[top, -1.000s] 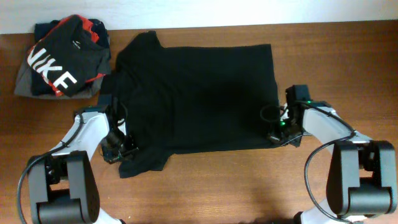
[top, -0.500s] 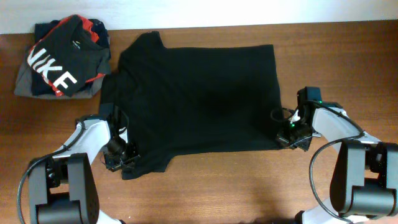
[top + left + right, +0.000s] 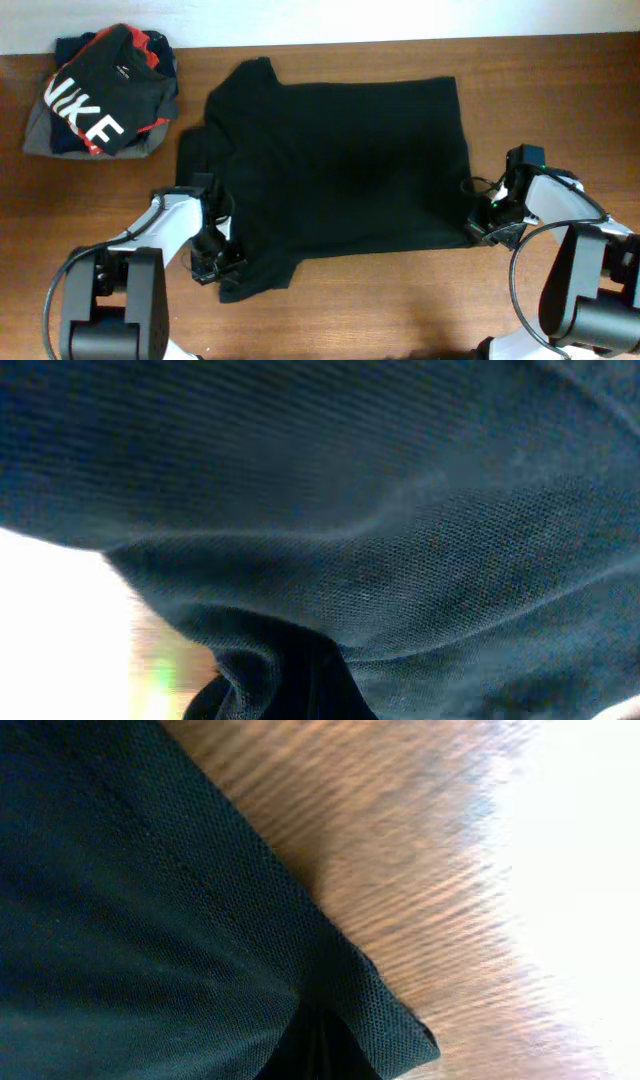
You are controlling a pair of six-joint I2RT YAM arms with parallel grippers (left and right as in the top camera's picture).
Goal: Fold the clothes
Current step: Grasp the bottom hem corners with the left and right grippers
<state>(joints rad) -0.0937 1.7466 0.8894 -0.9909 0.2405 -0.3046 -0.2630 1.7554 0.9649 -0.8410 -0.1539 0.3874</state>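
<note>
The clothes (image 3: 330, 165), a plain black T-shirt, lie spread flat across the middle of the wooden table in the overhead view, sleeves to the left and hem to the right. My left gripper (image 3: 215, 262) is shut on the fabric at the near left sleeve. My right gripper (image 3: 480, 228) is shut on the near right hem corner. In the left wrist view the black fabric (image 3: 400, 510) fills almost the whole frame and the fingertips show at the bottom edge. The right wrist view shows the hem corner (image 3: 130, 920) gathered into a pinch at the bottom edge, above bare wood.
A black-and-red NIKE garment (image 3: 95, 95) lies on a grey folded garment (image 3: 40, 135) at the back left corner. Bare table wood (image 3: 400, 310) runs along the front between the two arm bases.
Both grippers have slid to the right and a little toward the front, dragging the T-shirt with them. The shirt now lies farther from the NIKE pile.
</note>
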